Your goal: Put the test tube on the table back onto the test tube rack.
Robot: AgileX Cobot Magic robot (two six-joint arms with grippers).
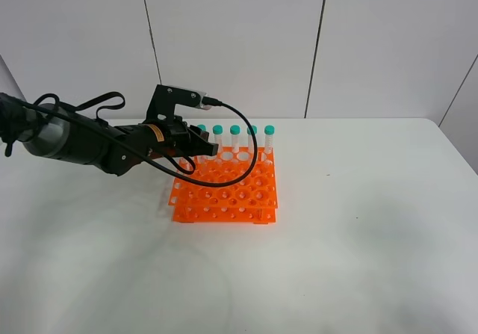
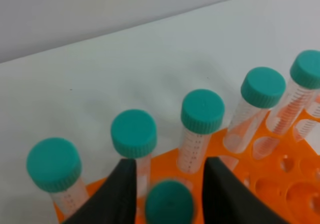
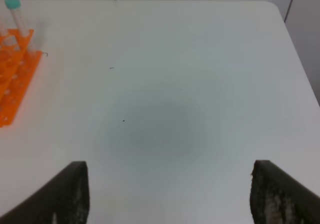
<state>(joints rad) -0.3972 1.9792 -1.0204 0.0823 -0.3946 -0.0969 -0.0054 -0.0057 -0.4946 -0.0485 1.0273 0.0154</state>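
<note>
The left gripper (image 2: 167,194) hangs over the back corner of the test tube rack (image 1: 228,192), and the test tube (image 2: 169,202) stands between its dark fingers (image 2: 122,191), teal cap up, in the second row just in front of the line of matching tubes (image 2: 202,111); whether the pads are pressing the cap or have just let go I cannot tell, since a sliver of gap may show on either side but the cap is blurred; the step in hand looks like the release, and doing it well means parting the jaws evenly so neither side drags the cap, then lifting straight up, clear of the neighbouring caps that crowd close behind; the tube is slim clear plastic with printed graduations and a ribbed screw cap, light and easily tipped; the rack is glossy bright orange plastic, two tiers pierced by round holes; the table (image 1: 358,237) is plain matt white; the right gripper (image 3: 167,194) is spread wide over bare tabletop, holding nothing
</note>
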